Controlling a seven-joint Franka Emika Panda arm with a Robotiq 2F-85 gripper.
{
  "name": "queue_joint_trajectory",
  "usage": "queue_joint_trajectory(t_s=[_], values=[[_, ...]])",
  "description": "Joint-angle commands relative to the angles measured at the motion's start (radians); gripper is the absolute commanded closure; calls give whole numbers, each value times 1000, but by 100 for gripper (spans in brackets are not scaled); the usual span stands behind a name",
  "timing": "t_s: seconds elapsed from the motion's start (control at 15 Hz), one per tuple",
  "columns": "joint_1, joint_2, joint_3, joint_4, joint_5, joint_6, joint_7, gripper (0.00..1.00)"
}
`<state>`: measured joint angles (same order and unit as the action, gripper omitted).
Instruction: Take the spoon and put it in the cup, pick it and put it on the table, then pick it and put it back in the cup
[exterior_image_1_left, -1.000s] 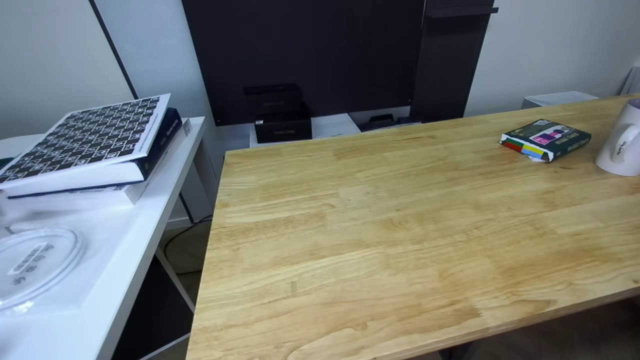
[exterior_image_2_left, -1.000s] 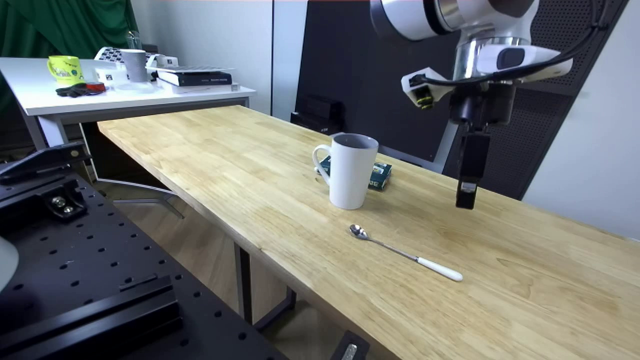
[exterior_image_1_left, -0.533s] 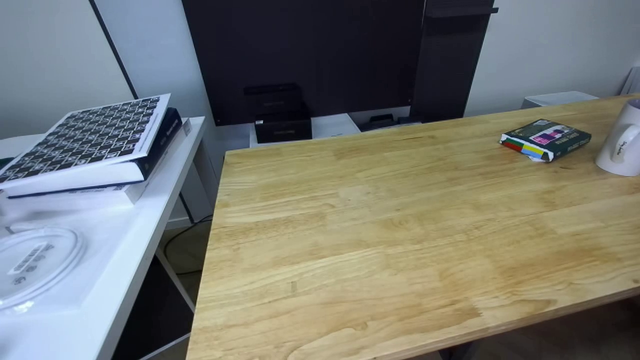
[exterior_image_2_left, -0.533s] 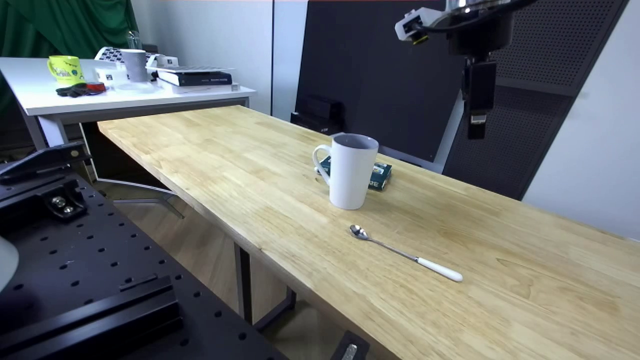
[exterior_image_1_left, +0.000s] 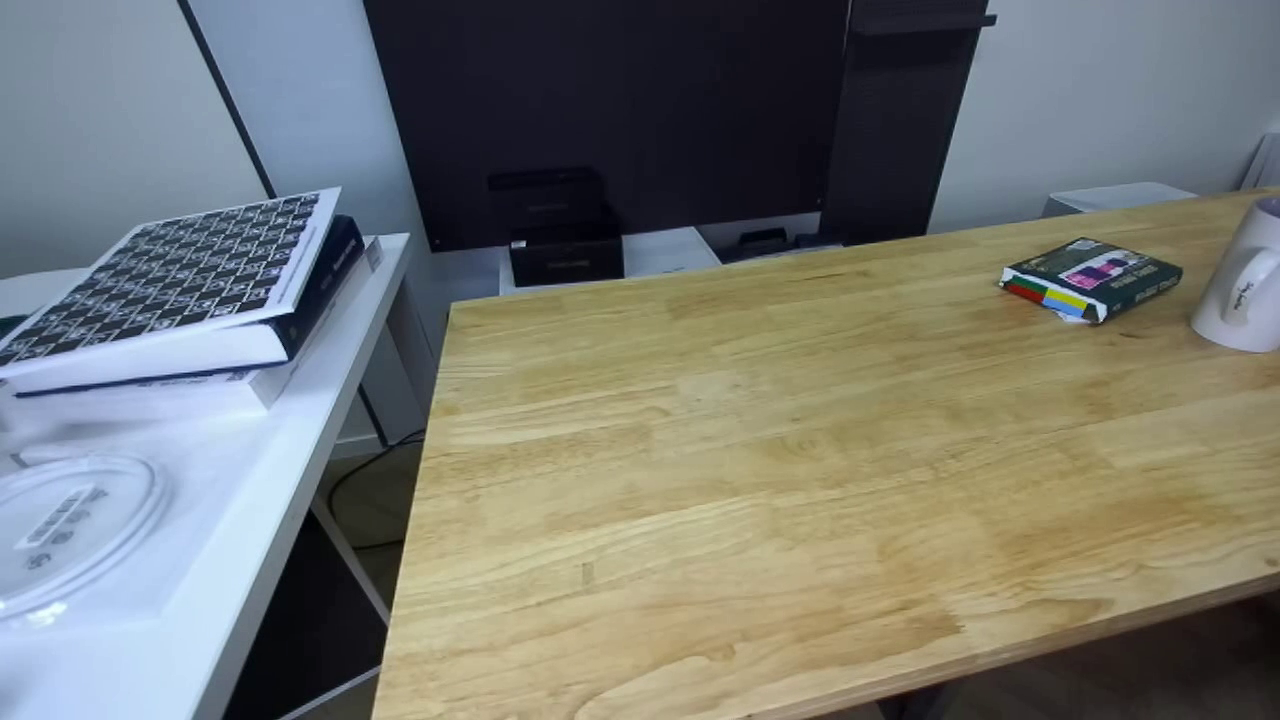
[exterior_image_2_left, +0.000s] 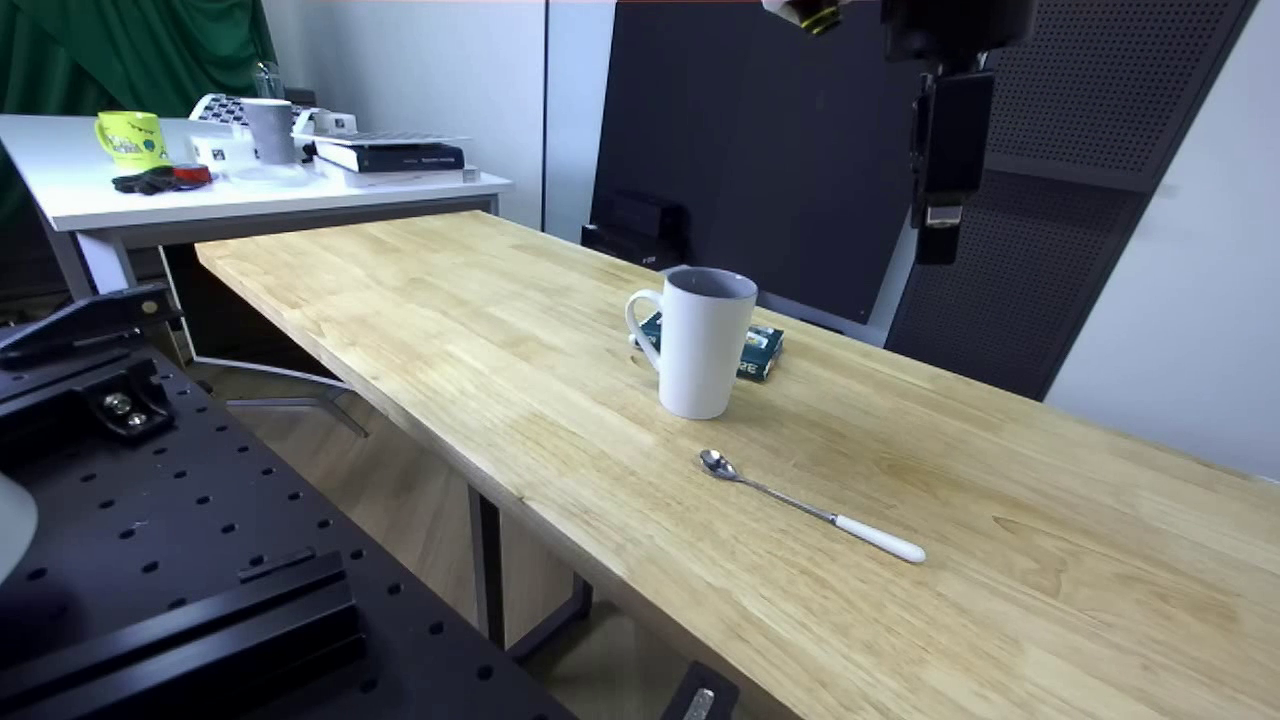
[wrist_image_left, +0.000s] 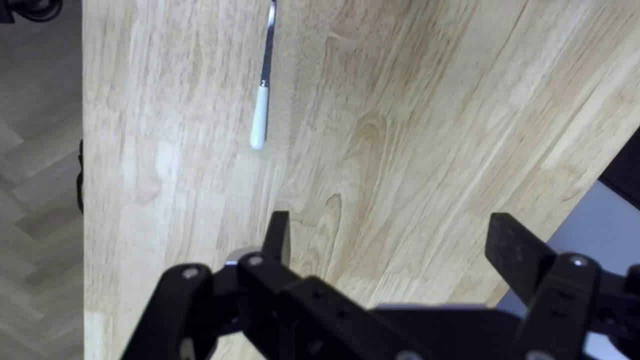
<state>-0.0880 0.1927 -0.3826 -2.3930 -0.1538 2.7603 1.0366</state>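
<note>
Only in an exterior view do you see the spoon (exterior_image_2_left: 830, 516) whole, lying on the bench (exterior_image_2_left: 480, 330) near the upright cup (exterior_image_2_left: 703, 345) — your wrist view crops the spoon at the top edge, but shows you the end effector (wrist_image_left: 389, 220) released, jaws wide apart.

White cup (exterior_image_2_left: 703, 345), white-handled silver spoon (exterior_image_2_left: 850, 525), light-brown table (exterior_image_2_left: 560, 380)

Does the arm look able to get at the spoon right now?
Likely yes: the spoon lies on the table with nothing over its white handle, and the jaws are open and empty. The cup stands nearer the bowl end.
</note>
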Motion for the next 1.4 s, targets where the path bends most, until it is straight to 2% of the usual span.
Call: queue_joint_trajectory(t_s=[0.0, 0.33, 0.73, 0.8, 1.33], values=[[-53, -5, 12, -33, 46, 21, -41, 0], [-104, 65, 52, 0, 194, 48, -151, 0], [-120, 183, 90, 60, 329, 56, -226, 0], [-83, 144, 51, 19, 290, 51, -204, 0], [-89, 185, 62, 51, 327, 54, -223, 0]])
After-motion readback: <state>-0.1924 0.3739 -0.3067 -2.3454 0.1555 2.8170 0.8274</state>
